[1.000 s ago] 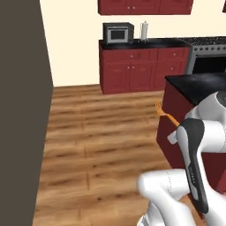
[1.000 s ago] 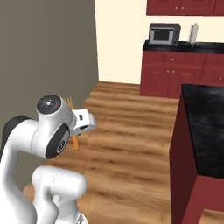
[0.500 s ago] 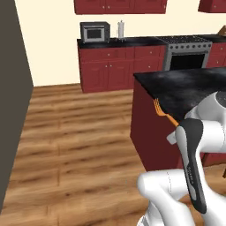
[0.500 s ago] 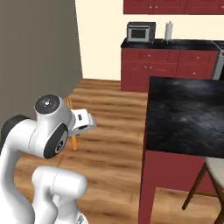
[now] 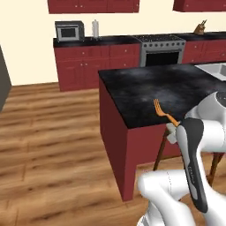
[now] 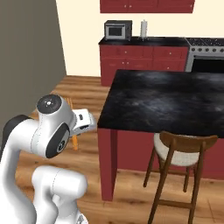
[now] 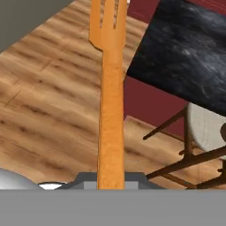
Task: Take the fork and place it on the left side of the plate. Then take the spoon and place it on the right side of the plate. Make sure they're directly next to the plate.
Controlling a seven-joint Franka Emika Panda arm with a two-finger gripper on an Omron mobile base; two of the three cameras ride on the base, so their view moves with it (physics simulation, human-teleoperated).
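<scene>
Gripper (image 7: 110, 183) clamps fork (image 7: 110, 110) (tines outward)

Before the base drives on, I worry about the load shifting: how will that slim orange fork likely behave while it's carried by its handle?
The slim orange fork probably stays stiff: its long handle runs straight, with no sag. It looks light, being so thin. Held partway along the handle by the gripper, it might pivot or slip if jolted.

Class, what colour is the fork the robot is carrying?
The fork is plain orange all over, clearest in the hand view.
</scene>
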